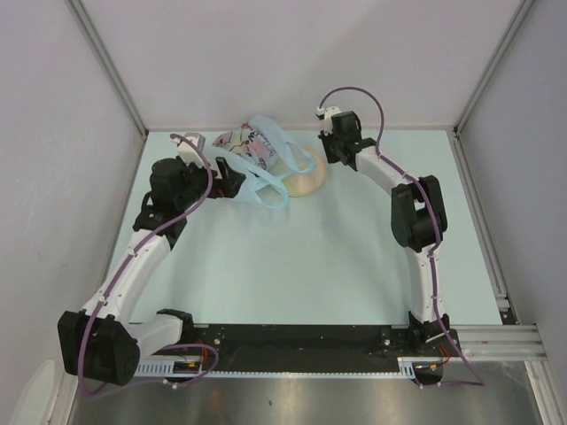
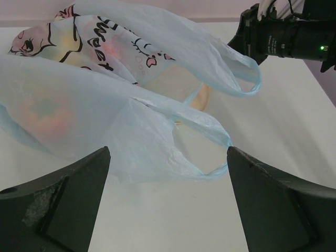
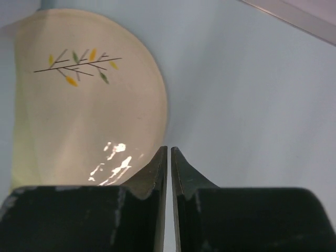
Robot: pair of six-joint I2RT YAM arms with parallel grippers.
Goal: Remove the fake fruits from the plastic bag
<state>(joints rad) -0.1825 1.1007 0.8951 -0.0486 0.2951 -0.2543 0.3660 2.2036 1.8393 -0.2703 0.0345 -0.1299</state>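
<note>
The plastic bag (image 1: 257, 161) lies at the upper centre of the bench (image 1: 292, 266), and the fake fruits (image 2: 44, 110) are dimly seen inside it. The fingers of the left gripper (image 2: 168, 157) are held wide apart before the bag. The fingers of the right gripper (image 3: 168, 150) are pressed together at the rim of the plate (image 3: 79, 105).

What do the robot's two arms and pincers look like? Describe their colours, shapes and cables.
Both the left arm and right arm have slim white links joined by bulky black joint housings. A purple cable loops along each. The left pincer and right pincer each have two dark wedge-shaped fingers, tapering to tips, with scuffed surfaces.
</note>
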